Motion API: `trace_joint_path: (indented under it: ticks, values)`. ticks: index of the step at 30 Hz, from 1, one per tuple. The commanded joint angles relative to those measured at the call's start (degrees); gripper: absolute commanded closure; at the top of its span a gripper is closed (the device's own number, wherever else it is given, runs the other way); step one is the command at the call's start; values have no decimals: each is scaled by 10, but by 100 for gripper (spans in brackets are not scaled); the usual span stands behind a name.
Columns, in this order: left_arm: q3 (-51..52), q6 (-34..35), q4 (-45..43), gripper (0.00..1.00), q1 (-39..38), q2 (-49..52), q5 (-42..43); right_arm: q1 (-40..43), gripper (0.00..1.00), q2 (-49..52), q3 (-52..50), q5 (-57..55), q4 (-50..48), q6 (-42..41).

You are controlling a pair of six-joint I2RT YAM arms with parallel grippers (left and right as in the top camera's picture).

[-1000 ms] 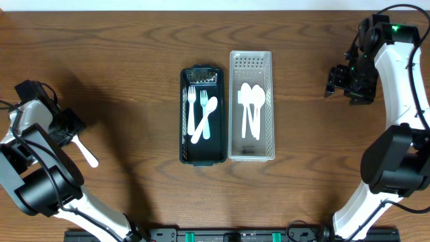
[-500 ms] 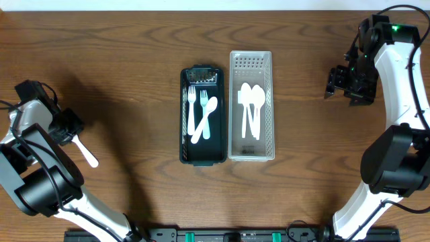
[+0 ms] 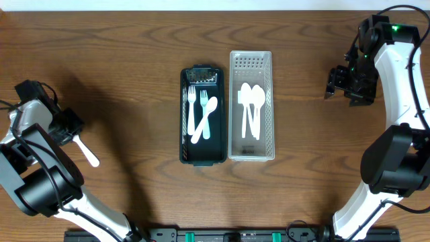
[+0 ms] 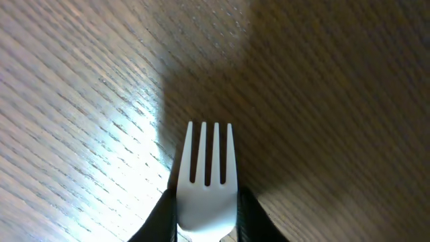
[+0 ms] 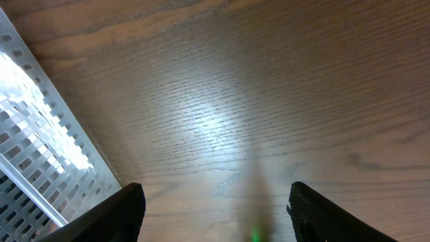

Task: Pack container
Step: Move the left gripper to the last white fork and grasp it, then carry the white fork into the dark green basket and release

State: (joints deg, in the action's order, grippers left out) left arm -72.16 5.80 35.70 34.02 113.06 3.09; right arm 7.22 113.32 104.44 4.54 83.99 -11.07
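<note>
Overhead view: at the far left of the bench (image 3: 134, 54), your left tool (image 3: 70, 130) grips a white fork (image 3: 87, 152). It is well apart from the dark container (image 3: 216, 144) at centre, which already holds forks (image 3: 191, 111) and a spoon (image 3: 209, 107). Just beside the container sits a white basket (image 3: 252, 64) of spoons (image 3: 250, 111). Your right tool (image 3: 341, 87) hangs to the right of the basket.

Left wrist view: the fork's tines point away from the camera and its neck is pinched between both fingers (image 4: 158, 216), close over the wood grain. Lift clear before you travel — then lay it lengthwise alongside the other forks.

Right wrist view: the fingers (image 5: 114, 212) are spread wide and empty over bare bench, with the basket's corner at left.

Compared with half a second ago, nothing has visibly moved — both arms sit where they were.
</note>
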Motion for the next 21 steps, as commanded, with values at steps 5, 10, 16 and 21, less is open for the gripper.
trace_joint_path:
  ticks: [5, 10, 16, 21]
  values:
    - [4, -2, 2, 94, -4, 26, 25, -2, 28, 3, 0, 4, 1, 4]
    - [3, -2, 9, 94, -5, 12, 30, -2, 28, 3, 0, 4, 0, 4]
    - [-1, -2, 25, 94, -23, -48, 30, -2, 28, 3, 0, 4, -2, 4]
    - [-28, -5, 94, 94, -64, -115, 30, -2, 28, 3, 0, 4, -5, 4]
